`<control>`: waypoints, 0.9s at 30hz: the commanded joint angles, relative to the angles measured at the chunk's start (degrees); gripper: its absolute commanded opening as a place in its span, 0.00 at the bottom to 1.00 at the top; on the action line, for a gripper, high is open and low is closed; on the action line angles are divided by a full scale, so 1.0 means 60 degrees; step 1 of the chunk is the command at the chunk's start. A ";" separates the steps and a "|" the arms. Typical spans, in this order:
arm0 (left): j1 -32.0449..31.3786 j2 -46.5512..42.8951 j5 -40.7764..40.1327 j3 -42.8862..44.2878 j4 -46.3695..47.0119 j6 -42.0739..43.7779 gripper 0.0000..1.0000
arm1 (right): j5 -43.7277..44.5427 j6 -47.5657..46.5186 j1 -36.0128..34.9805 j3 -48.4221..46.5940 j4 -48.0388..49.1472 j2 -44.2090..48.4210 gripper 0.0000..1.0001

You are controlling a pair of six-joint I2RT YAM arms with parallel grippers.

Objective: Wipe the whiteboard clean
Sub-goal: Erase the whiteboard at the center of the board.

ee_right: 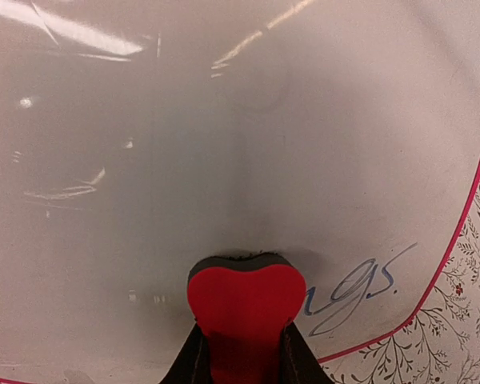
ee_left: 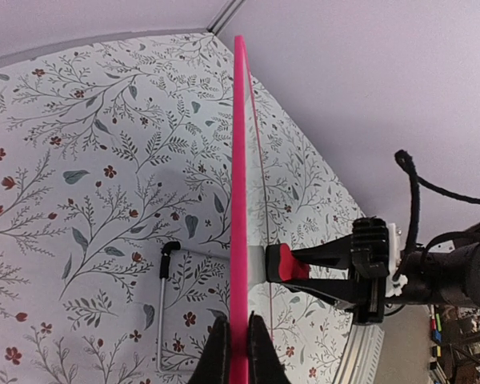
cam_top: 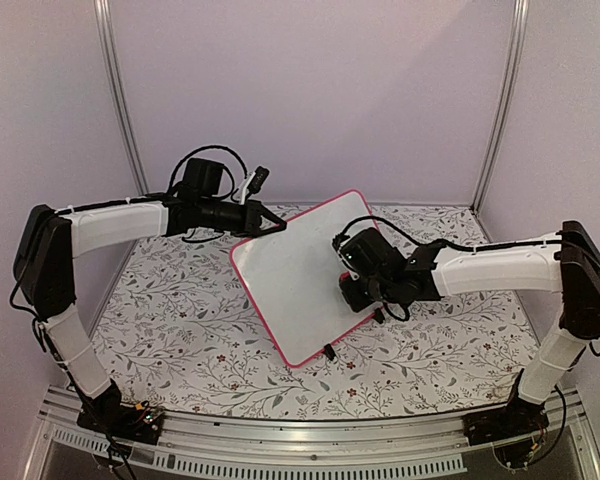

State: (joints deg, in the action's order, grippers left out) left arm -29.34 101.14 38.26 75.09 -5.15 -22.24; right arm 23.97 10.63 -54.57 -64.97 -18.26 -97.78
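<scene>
The whiteboard [cam_top: 295, 275], white with a pink-red rim, stands tilted up off the table. My left gripper [cam_top: 272, 226] is shut on its upper left edge; in the left wrist view the rim [ee_left: 240, 160] runs edge-on between the gripper [ee_left: 238, 354] and its black fingers. My right gripper [cam_top: 358, 288] is shut on a red eraser [ee_right: 246, 298], whose dark felt face presses on the board's surface [ee_right: 224, 144]. Blue handwriting [ee_right: 360, 282] remains just right of the eraser, near the board's lower corner. The eraser [ee_left: 280, 262] also shows against the board in the left wrist view.
A floral-patterned cloth [cam_top: 180, 310] covers the table. A thin wire stand with a black tip [ee_left: 166, 300] sticks out behind the board. A black clip foot [cam_top: 330, 352] sits at the board's low edge. Plain walls and metal posts [cam_top: 120, 100] enclose the back.
</scene>
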 commanded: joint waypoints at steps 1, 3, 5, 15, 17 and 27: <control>-0.0250 0.0325 -0.0407 -0.0019 -0.0204 0.0287 0.00 | -0.0711 0.0289 0.0031 0.0602 -0.0069 0.0013 0.00; -0.0240 0.0338 -0.0386 -0.0004 -0.0197 0.0281 0.00 | -0.0888 0.0412 0.0030 0.0823 -0.0102 0.0074 0.00; -0.0241 0.0327 -0.0393 -0.0012 -0.0200 0.0286 0.00 | -0.0991 0.0555 0.0014 0.1072 -0.0132 0.0142 0.00; -0.0252 0.0318 -0.0400 -0.0020 -0.0199 0.0279 0.00 | -0.0955 0.0979 -0.0237 0.1567 -0.0251 0.0183 0.00; -0.0251 0.0313 -0.0415 -0.0020 -0.0206 0.0287 0.00 | -0.0951 0.1018 -0.0312 0.1571 -0.0382 0.0194 0.00; -0.0252 0.0282 -0.0422 -0.0026 -0.0203 0.0286 0.00 | -0.0595 0.1127 -0.0519 0.1420 -0.1019 0.0742 0.00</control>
State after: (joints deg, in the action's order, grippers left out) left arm -29.34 101.14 38.28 75.09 -5.13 -22.28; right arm 20.49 16.47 -57.17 -56.64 -20.69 -95.59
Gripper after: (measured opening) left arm 0.038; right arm 0.224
